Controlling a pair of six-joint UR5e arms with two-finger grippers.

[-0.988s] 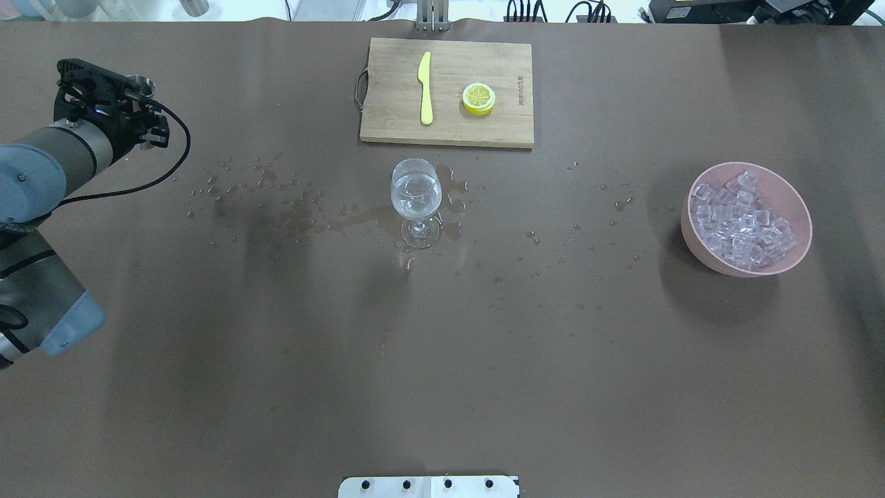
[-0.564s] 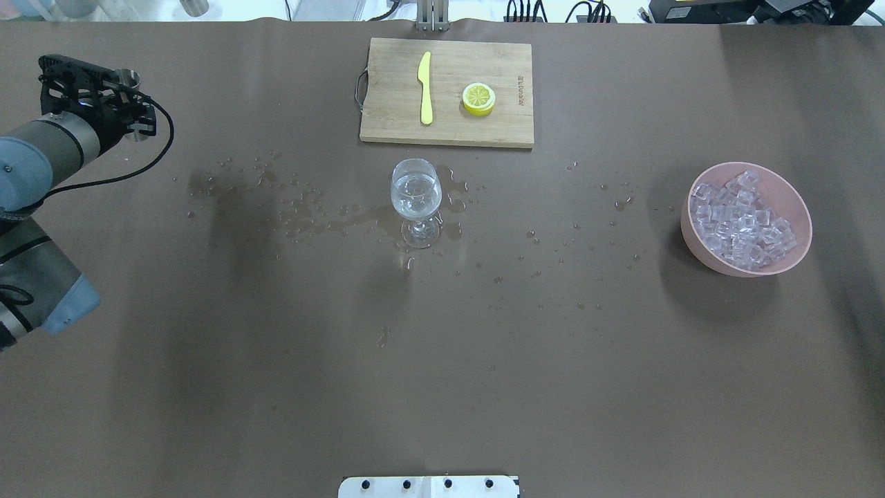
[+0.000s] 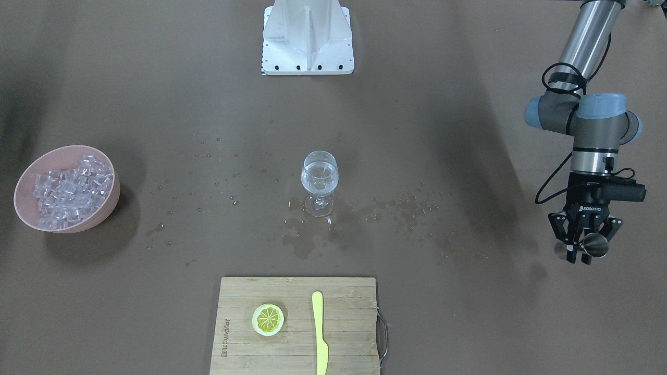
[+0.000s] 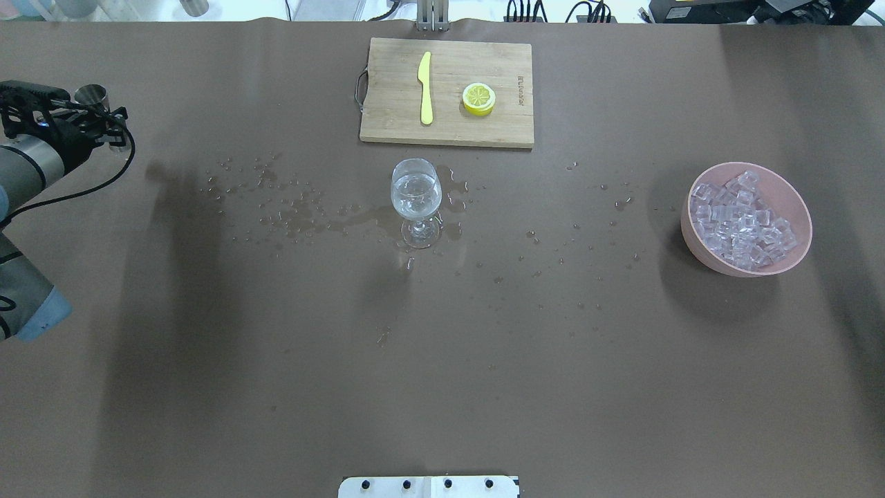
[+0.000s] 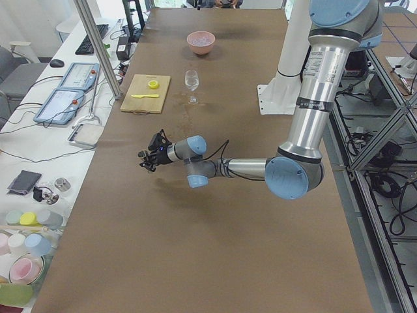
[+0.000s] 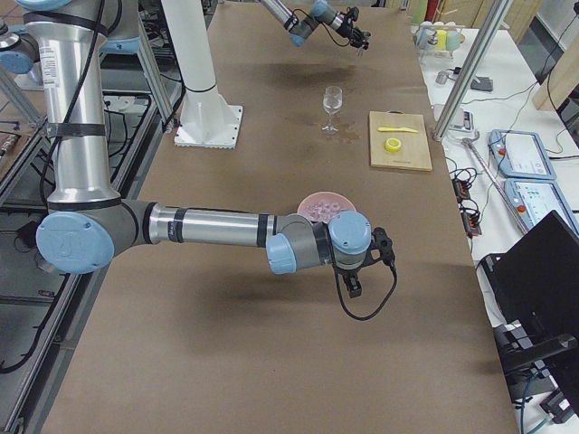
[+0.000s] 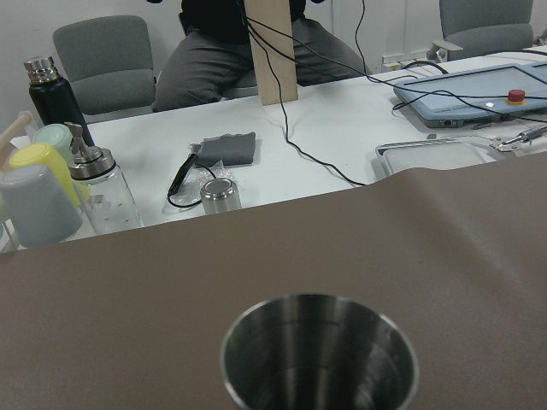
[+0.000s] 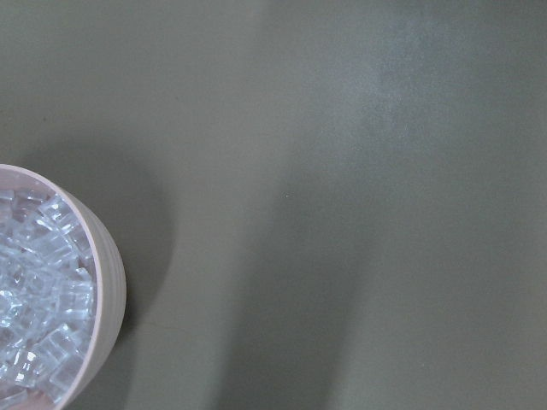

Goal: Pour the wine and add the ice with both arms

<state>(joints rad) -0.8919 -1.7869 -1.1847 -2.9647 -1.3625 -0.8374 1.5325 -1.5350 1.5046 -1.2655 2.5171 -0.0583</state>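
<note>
A stemmed wine glass (image 4: pixel 415 194) stands mid-table with clear wine in it; it also shows in the front view (image 3: pixel 319 177). My left gripper (image 4: pixel 104 117) is at the table's far left, shut on a steel jigger (image 4: pixel 92 93), also seen from the front (image 3: pixel 595 245). In the left wrist view the jigger (image 7: pixel 319 354) looks empty. The ice (image 4: pixel 740 221) is heaped in a pink bowl (image 4: pixel 691 238) at the right. My right gripper (image 6: pixel 353 287) shows in the exterior right view, beside the bowl; I cannot tell if it is open or shut. The right wrist view shows the ice (image 8: pixel 34 290).
A wooden cutting board (image 4: pixel 477 66) with a yellow knife (image 4: pixel 425 86) and a lemon half (image 4: pixel 478 98) lies behind the glass. Spilled drops and a wet patch (image 4: pixel 297 207) spread around the glass. The white mounting base (image 3: pixel 307 36) is at the robot's side.
My left arm has moved further left, away from the glass, still holding the jigger. The glass, bowl and board have not moved.
</note>
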